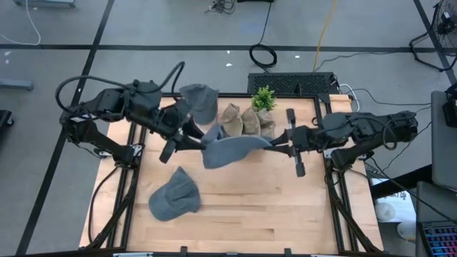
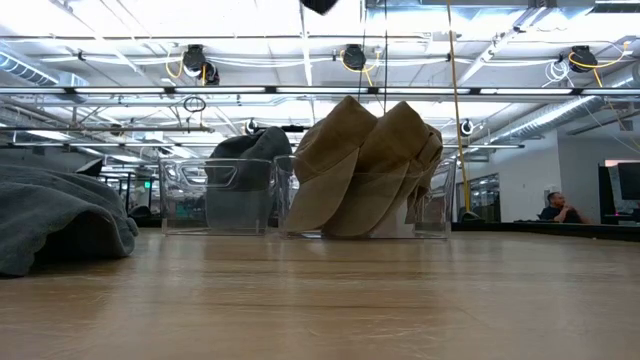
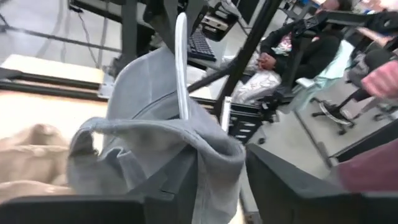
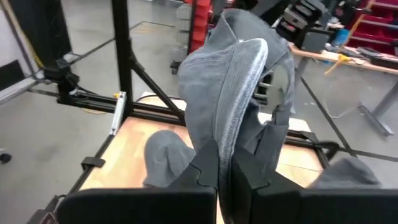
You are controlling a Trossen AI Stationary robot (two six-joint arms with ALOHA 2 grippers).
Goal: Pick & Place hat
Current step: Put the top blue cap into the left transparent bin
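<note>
Right end effector [image 1: 275, 145] clamped on one grey hat [image 1: 232, 149], left end effector [image 1: 202, 137] partly open at its other side; two more grey hats, three tan.

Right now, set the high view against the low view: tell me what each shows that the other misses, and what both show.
Only the high view: both arms over the table, the left gripper and the right gripper at opposite ends of a grey hat held aloft, the right shut on it, and a small green plant.

Only the low view: the clear bins holding the hats, the ceiling beyond, and a seated person far off.

Both: the tan hats, the grey hat in the bin, a grey hat lying on the table, and the wooden table.
</note>
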